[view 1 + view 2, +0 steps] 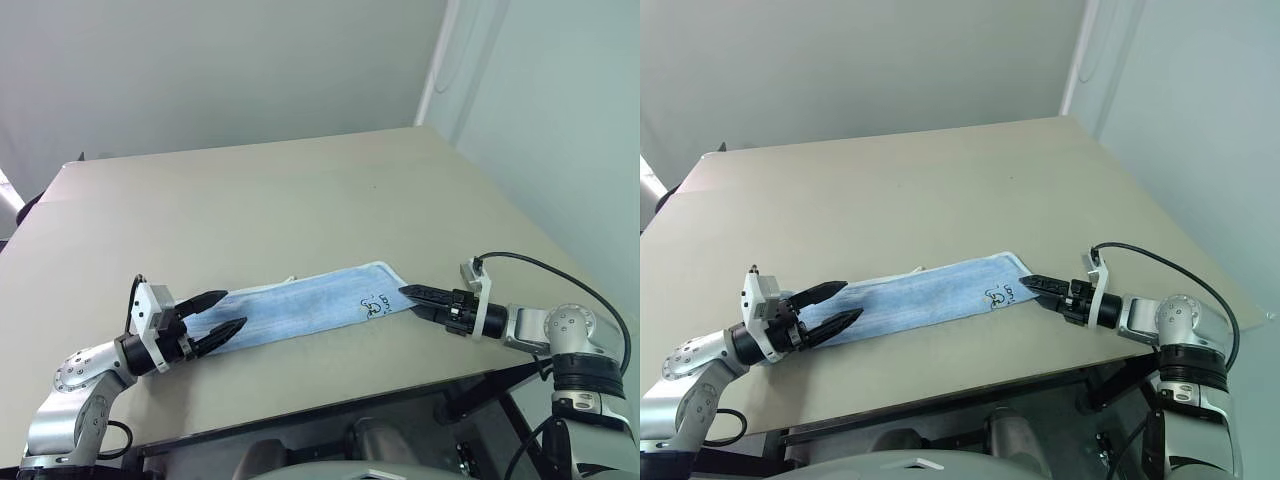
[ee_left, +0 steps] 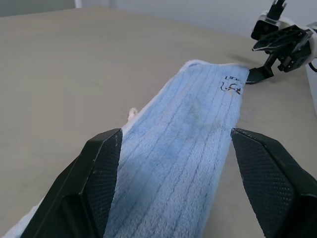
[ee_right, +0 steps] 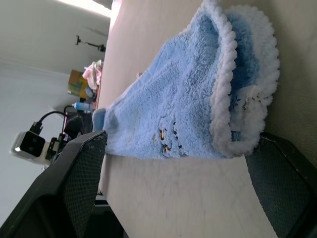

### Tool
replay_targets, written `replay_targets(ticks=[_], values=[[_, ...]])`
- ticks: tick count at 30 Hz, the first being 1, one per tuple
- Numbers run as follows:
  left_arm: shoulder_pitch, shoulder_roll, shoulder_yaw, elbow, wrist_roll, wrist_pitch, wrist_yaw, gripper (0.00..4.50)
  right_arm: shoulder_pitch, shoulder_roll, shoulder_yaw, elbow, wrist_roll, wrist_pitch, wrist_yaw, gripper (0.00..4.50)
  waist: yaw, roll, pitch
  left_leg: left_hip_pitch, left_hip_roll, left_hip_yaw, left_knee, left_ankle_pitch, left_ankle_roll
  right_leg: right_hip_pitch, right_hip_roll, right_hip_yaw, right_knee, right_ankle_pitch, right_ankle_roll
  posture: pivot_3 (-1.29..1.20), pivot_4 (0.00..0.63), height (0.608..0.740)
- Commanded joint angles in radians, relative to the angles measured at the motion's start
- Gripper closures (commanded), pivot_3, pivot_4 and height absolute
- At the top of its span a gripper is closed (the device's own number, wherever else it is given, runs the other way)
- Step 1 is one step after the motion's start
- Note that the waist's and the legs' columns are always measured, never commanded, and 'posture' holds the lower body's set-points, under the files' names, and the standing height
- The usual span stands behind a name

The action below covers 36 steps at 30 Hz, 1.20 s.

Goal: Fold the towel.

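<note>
Beige surface, plain pale walls behind. Towel lies flat on it near the front edge, folded into a long narrow strip running left to right, dark logo at its right end. Left gripper at the strip's left end, fingers spread, one either side of the cloth, not pinching. Right gripper at the right end, fingers spread wide, tips just beside the folded edge, holding nothing.
</note>
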<state>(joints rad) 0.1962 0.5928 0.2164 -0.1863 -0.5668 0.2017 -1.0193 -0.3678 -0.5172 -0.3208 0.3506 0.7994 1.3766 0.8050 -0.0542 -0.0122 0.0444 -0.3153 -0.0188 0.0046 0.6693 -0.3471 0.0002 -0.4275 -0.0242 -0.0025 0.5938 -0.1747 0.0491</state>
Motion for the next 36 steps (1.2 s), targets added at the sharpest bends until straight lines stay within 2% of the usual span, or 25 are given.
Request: replay_targets(ticks=[1, 5, 7, 9, 13, 19, 23, 27, 31, 36], values=[[0.007, 0.009, 0.015, -0.042, 0.006, -0.018, 0.006, 0.8, -0.041, 0.027, 0.014, 0.032, -0.021, -0.036, -0.025, 0.05, -0.004, 0.0, 0.0, 0.001, 0.0, 0.0, 0.0, 0.0, 0.0, 0.001, 0.0, 0.0, 0.0, 0.0, 0.0, 0.0, 0.0, 0.74], [0.004, 0.01, 0.018, -0.04, 0.009, -0.017, 0.009, 0.8, -0.08, 0.05, 0.042, 0.093, -0.077, -0.092, -0.059, 0.05, -0.017, -0.001, 0.0, 0.004, 0.0, 0.0, 0.0, 0.0, 0.0, 0.003, 0.0, 0.0, 0.0, 0.0, 0.0, 0.0, 0.0, 0.74], [-0.006, 0.01, 0.016, -0.035, 0.01, -0.014, 0.012, 0.8, -0.105, 0.068, 0.04, 0.132, -0.095, -0.121, -0.078, 0.44, -0.018, -0.002, 0.001, 0.009, 0.0, 0.0, 0.0, 0.0, 0.0, 0.006, -0.001, 0.0, -0.001, 0.0, 0.0, 0.0, 0.0, 0.74], [-0.017, 0.01, 0.012, -0.028, 0.013, -0.014, 0.013, 0.8, -0.12, 0.082, 0.053, 0.149, -0.116, -0.147, -0.09, 1.0, -0.018, -0.002, 0.002, 0.01, 0.0, -0.002, 0.0, 0.0, -0.001, 0.008, -0.001, -0.001, -0.005, 0.0, 0.0, 0.0, 0.0, 0.74], [-0.026, 0.013, 0.014, -0.019, 0.018, -0.018, 0.011, 0.8, -0.121, 0.073, 0.07, 0.149, -0.12, -0.156, -0.061, 2.5, -0.018, -0.001, 0.002, 0.01, 0.002, -0.003, -0.001, 0.0, -0.001, 0.008, -0.001, -0.005, -0.013, 0.0, 0.0, 0.0, 0.0, 0.74], [-0.03, 0.03, 0.042, 0.02, 0.02, -0.033, 0.003, 0.8, -0.112, 0.002, 0.038, 0.143, -0.125, -0.194, -0.015, 4.37, -0.014, -0.005, 0.0, 0.01, 0.001, -0.003, -0.002, 0.0, -0.001, 0.008, -0.002, -0.004, -0.013, 0.0, 0.001, 0.0, 0.0, 0.74], [0.002, 0.04, 0.054, 0.036, 0.026, -0.047, -0.003, 0.8, -0.107, -0.105, -0.014, 0.165, -0.11, -0.217, 0.034, 4.45, 0.004, 0.001, 0.002, 0.009, -0.004, -0.001, -0.001, 0.0, 0.0, 0.004, -0.006, -0.002, -0.015, 0.002, 0.004, 0.0, 0.0, 0.74], [0.038, 0.043, 0.057, 0.05, 0.038, -0.057, -0.01, 0.8, -0.094, -0.2, -0.022, 0.182, -0.123, -0.243, 0.075, 4.45, 0.017, 0.004, 0.001, -0.003, -0.007, -0.002, -0.002, -0.005, 0.008, -0.004, -0.006, 0.001, -0.014, 0.005, 0.007, 0.0, 0.0, 0.74], [0.029, 0.046, 0.074, 0.098, 0.04, -0.069, -0.013, 0.8, -0.094, -0.293, 0.014, 0.188, -0.163, -0.288, 0.142, 4.45, 0.025, 0.006, 0.001, -0.007, -0.007, -0.002, -0.004, -0.007, 0.012, -0.012, -0.004, 0.001, -0.014, 0.008, 0.004, 0.0, 0.0, 0.74], [-0.008, 0.056, 0.079, 0.15, 0.052, -0.092, -0.018, 0.8, -0.114, -0.344, 0.083, 0.059, -0.175, -0.329, 0.239, 4.45, 0.033, 0.008, 0.002, -0.006, -0.007, -0.001, -0.003, -0.008, 0.012, -0.007, -0.004, 0.001, -0.014, 0.003, 0.004, 0.0, 0.0, 0.74]])
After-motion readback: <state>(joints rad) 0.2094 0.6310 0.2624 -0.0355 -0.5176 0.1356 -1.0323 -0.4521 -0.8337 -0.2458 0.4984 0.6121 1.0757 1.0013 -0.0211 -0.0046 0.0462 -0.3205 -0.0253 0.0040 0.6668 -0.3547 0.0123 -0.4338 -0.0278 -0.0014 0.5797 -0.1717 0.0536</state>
